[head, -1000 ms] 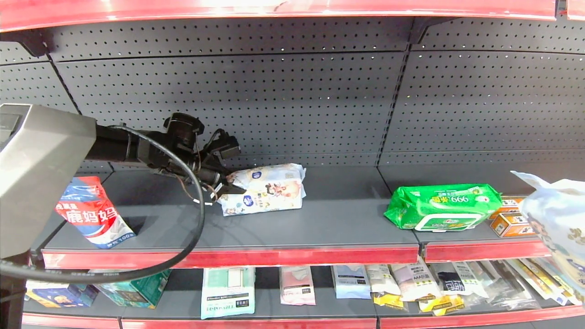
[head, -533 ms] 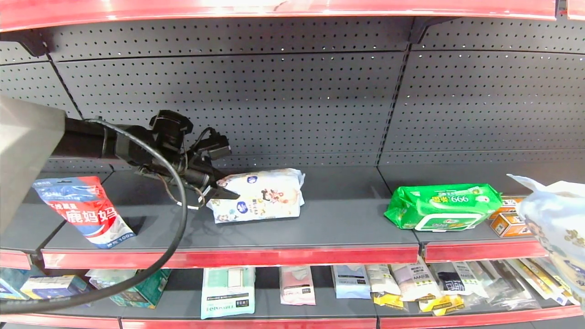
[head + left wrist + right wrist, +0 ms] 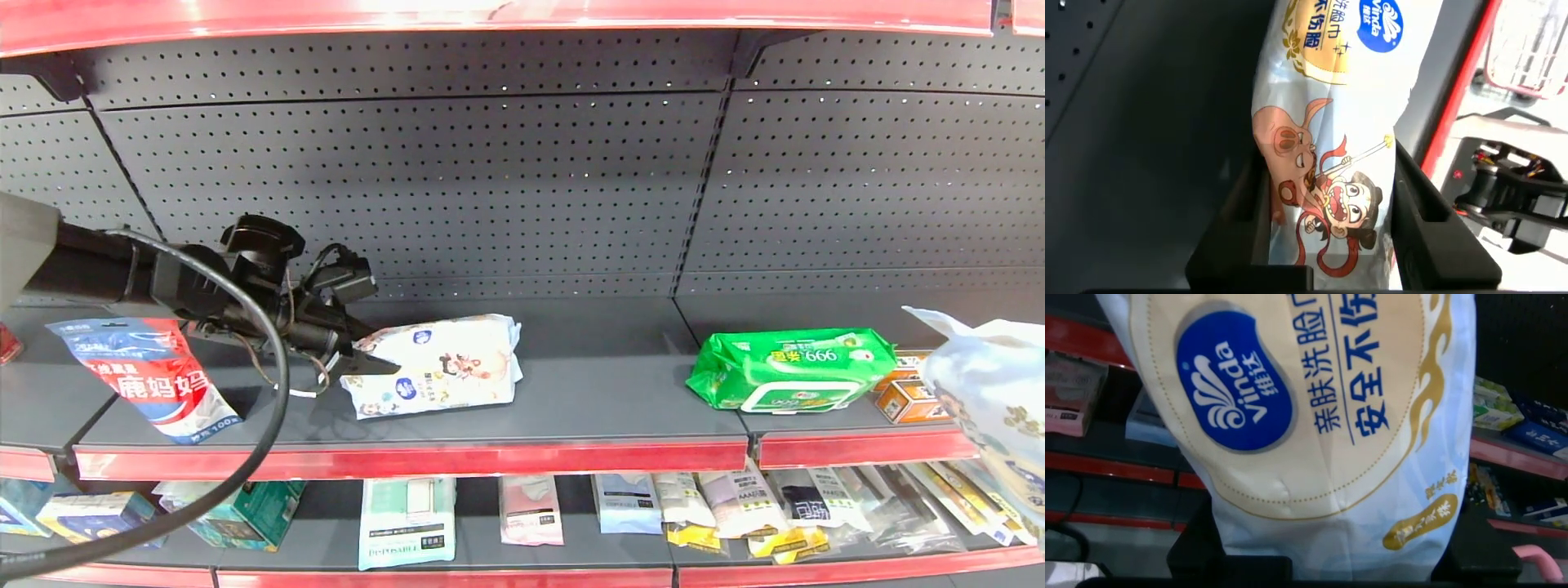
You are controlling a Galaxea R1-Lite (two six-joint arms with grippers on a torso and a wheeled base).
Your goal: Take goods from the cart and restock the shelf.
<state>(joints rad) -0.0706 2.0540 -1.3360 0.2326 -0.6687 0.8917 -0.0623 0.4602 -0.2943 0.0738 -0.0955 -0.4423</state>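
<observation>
The left gripper [image 3: 371, 365] has drawn back toward the robot's left and toward the front edge of the shelf [image 3: 408, 459] over the last second, and the pack [image 3: 437, 365] has come with it. The pack now lies lower and nearer the red front strip than before. The jaws are closed narrow on the pack's end, and in the left wrist view one black finger [image 3: 1245, 220] presses each side of the pack [image 3: 1331, 163]. The rest of the pack stretches out ahead of the jaws, low over the grey deck; whether it touches the deck cannot be told. The right gripper [image 3: 1335, 539] has hardly shifted. Its jaws clamp a second pack [image 3: 1315, 416], which stands up out of them at the right edge of the head view [image 3: 992, 392]. Nothing else on the shelf has moved. A red and blue pouch [image 3: 155, 380] leans just to the left of the left jaws, apart from them. A green pack [image 3: 792, 367] lies well to their right, between the two grippers, with orange boxes [image 3: 914, 392] just beside it. A grey pegboard [image 3: 490, 180] rises behind the jaws. Below them, a lower shelf [image 3: 326, 539] carries a row of flat packets [image 3: 531, 510].
</observation>
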